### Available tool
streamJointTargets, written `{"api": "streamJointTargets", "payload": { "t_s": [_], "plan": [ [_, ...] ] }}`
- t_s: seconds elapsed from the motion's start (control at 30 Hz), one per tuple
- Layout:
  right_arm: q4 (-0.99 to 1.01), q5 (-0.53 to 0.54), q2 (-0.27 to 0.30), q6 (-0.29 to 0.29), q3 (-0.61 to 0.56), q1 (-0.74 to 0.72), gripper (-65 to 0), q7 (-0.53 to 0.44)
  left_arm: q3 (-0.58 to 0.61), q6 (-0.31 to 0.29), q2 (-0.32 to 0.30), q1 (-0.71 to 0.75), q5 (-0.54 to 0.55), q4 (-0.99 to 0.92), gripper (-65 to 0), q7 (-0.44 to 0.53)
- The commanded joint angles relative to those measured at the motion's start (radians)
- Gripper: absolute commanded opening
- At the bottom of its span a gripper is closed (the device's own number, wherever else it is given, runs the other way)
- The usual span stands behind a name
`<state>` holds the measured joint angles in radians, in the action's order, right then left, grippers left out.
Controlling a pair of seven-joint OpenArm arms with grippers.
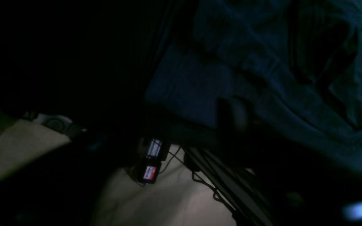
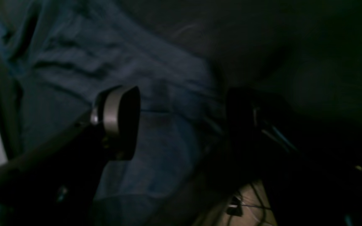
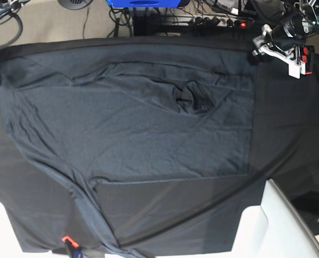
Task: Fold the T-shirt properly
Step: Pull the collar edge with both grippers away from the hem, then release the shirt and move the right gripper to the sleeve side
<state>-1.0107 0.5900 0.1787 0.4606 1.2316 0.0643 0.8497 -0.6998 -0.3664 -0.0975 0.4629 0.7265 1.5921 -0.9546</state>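
Observation:
The dark grey T-shirt (image 3: 132,123) lies spread on the black cloth, a long straight edge toward the far side. Its right and near edges run straight, and a strip trails to the front left corner. In the right wrist view my right gripper (image 2: 181,122) hangs open over the T-shirt (image 2: 156,94); its grey-padded finger (image 2: 118,119) and dark finger (image 2: 240,125) stand well apart with nothing between them. The left wrist view is very dark. It shows the T-shirt (image 1: 262,62) near the table edge and one dark finger (image 1: 231,113); the other finger is lost in shadow.
Black table covering (image 3: 288,134) surrounds the shirt. A white arm link (image 3: 280,226) rises at the front right. My white and red left gripper is at the back right corner. Cables and a power strip (image 3: 218,21) lie on the floor behind.

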Motion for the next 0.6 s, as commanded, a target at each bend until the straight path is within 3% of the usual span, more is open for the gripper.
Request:
{"api": "streamJointTargets", "payload": {
  "t_s": [0.0, 0.1, 0.2, 0.43, 0.5, 0.57],
  "plan": [
    [-0.027, -0.034, 0.006, -0.015, 0.006, 0.006, -22.5, 0.012, -0.01, 0.0, -0.012, 0.003, 0.011, 0.012, -14.3, 0.01],
    [-0.113, -0.038, -0.014, -0.015, 0.006, 0.009, -22.5, 0.013, -0.013, 0.002, -0.012, 0.003, 0.011, 0.012, -5.1, 0.012],
    [-0.198, -0.041, -0.041, -0.015, 0.0, 0.016, -22.5, 0.013, -0.014, 0.002, -0.031, 0.001, -0.011, 0.012, -1.8, 0.013],
    [-0.274, -0.043, -0.043, -0.015, -0.005, -0.008, -22.4, 0.013, -0.179, 0.002, -0.029, -0.049, -0.259, 0.011, -1.6, 0.075],
    [-0.27, -0.043, -0.014, -0.015, -0.026, -0.025, -22.4, 0.012, -0.228, 0.002, -0.032, -0.065, -0.305, 0.011, -2.0, 0.096],
    [-0.247, -0.043, 0.029, -0.013, -0.128, -0.05, -22.4, 0.0, -0.288, -0.001, -0.038, -0.105, -0.33, 0.012, -2.1, 0.101]
  ]
}}
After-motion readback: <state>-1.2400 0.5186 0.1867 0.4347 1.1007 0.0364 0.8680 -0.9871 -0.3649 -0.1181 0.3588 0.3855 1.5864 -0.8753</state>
